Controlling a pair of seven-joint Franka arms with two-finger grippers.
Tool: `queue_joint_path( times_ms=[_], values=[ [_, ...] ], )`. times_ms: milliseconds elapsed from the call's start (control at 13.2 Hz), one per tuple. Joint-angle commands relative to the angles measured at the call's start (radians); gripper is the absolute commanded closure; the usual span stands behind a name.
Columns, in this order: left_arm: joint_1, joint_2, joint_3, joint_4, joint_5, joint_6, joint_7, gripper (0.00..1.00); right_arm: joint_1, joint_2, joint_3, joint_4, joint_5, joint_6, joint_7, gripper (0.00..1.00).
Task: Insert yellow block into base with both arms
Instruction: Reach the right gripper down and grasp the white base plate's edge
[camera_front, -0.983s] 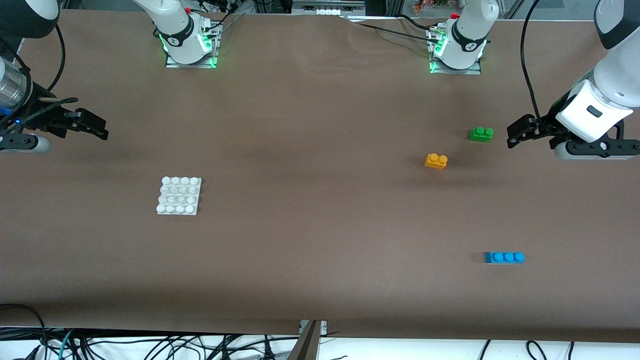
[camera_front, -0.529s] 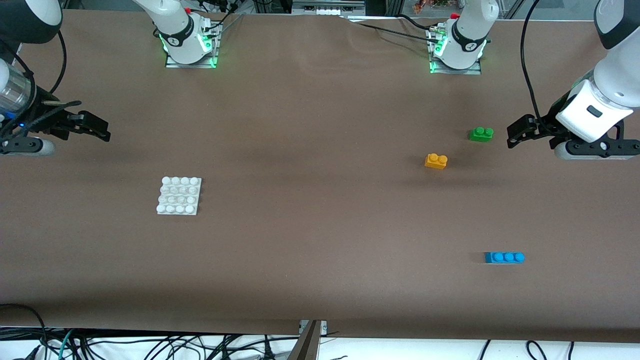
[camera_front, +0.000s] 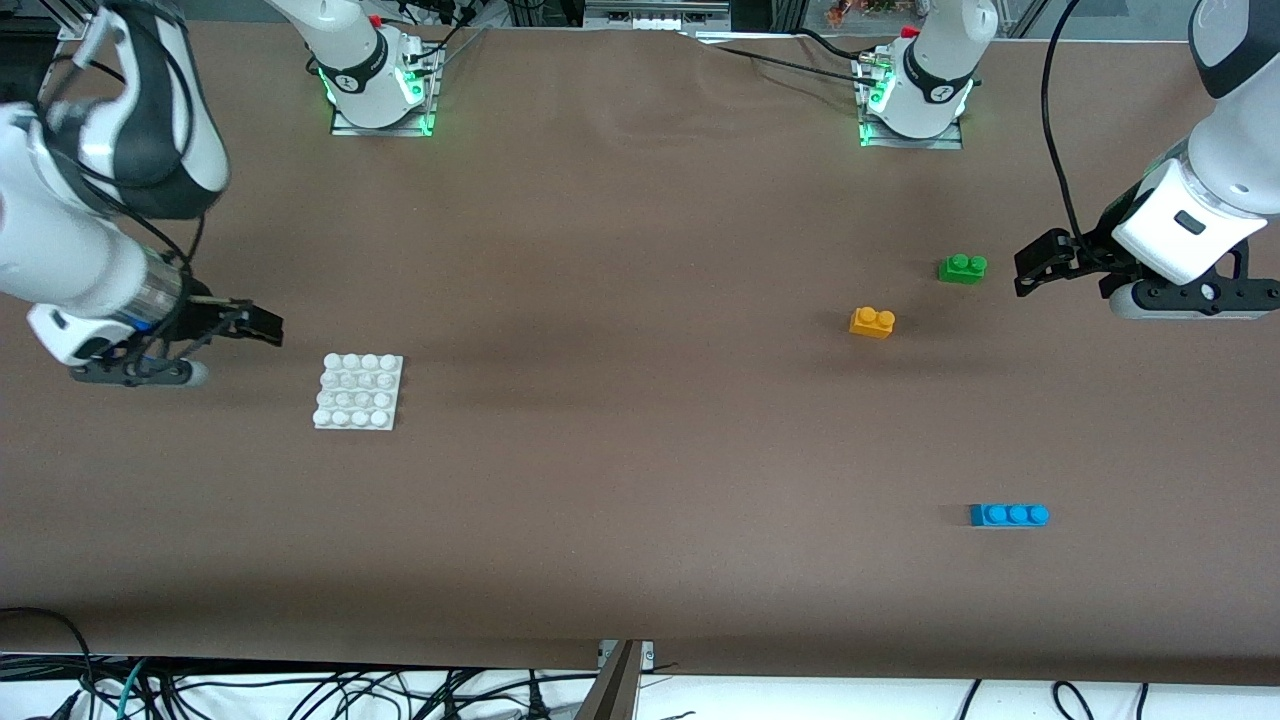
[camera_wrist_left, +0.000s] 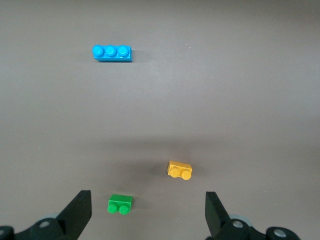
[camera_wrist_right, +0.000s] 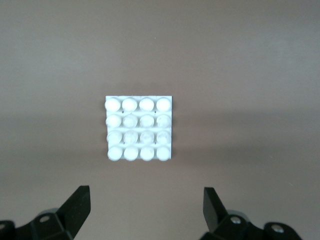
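The yellow block (camera_front: 871, 322) lies on the brown table toward the left arm's end; it also shows in the left wrist view (camera_wrist_left: 180, 169). The white base (camera_front: 358, 391) lies toward the right arm's end and shows in the right wrist view (camera_wrist_right: 139, 128). My left gripper (camera_front: 1030, 264) is open and empty, in the air beside the green brick (camera_front: 962, 268), apart from the yellow block. My right gripper (camera_front: 262, 327) is open and empty, in the air close beside the base, toward the right arm's end of it.
A green two-stud brick (camera_wrist_left: 120, 204) lies just farther from the front camera than the yellow block. A blue three-stud brick (camera_front: 1009, 514) lies nearer the front camera. Both arm bases (camera_front: 378, 90) stand at the back edge. Cables hang below the front edge.
My right arm has swung in from the table's end and down toward the base. The left arm and all bricks have not moved.
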Motion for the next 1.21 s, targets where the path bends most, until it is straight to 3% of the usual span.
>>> queue_joint_path(
  times_ms=[0, 453, 680, 1134],
  values=[
    [0.006, 0.016, -0.005, 0.036, 0.003, -0.021, 0.011, 0.00, -0.012, 0.009, 0.000, -0.140, 0.014, 0.191, -0.018, 0.00],
    [0.006, 0.016, -0.005, 0.036, 0.003, -0.020, 0.011, 0.00, -0.019, 0.109, -0.003, -0.279, 0.016, 0.489, -0.018, 0.00],
    [0.006, 0.016, -0.005, 0.036, 0.003, -0.021, 0.011, 0.00, -0.039, 0.169, -0.003, -0.276, 0.024, 0.571, -0.019, 0.00],
    [0.006, 0.016, -0.005, 0.036, 0.003, -0.021, 0.011, 0.00, -0.040, 0.213, 0.000, -0.259, 0.060, 0.609, -0.019, 0.01]
  ],
)
